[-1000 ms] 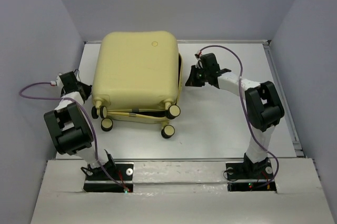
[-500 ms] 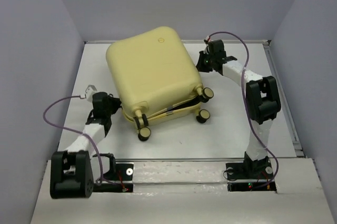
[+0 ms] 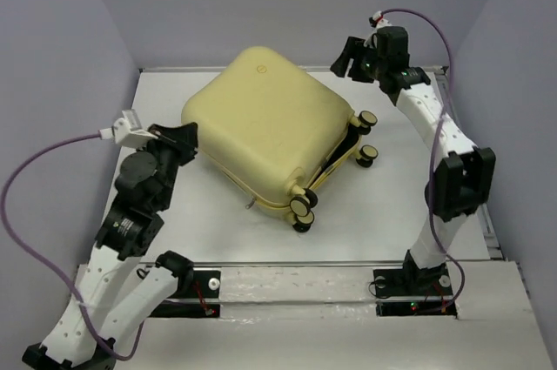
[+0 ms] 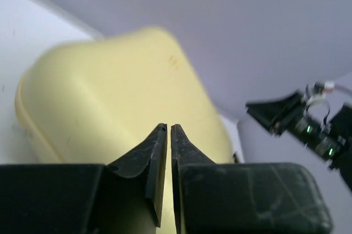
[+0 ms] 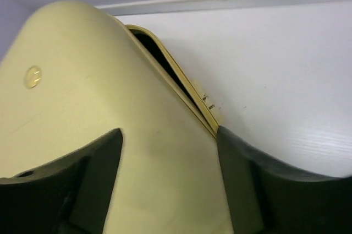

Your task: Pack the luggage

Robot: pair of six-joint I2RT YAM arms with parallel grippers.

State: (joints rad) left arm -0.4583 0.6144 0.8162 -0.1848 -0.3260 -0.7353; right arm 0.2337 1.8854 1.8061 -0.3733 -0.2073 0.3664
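Evidently the luggage [image 3: 274, 131] lies shell-up on the tabletop [image 3: 392, 205]. Its halves are nearly together, and a dark gap shows along the seam just below the right end effector [image 5: 168, 135]. That end effector hangs beside the case's far right edge, fingers spread wide and empty, probably placed to press the lid down. The left end effector [image 4: 168, 135] has its fingers drawn together on nothing, and the opposite corner sits just ahead of its tips; whether they touch the shell I cannot tell. Closed fingers suit pushing or bracing, I judge. The nearly square case sits skewed. Its axis runs diagonally, with the emblem [image 5: 33, 76] end between the two end effectors and the casters [image 3: 302, 209] pointing away from both.
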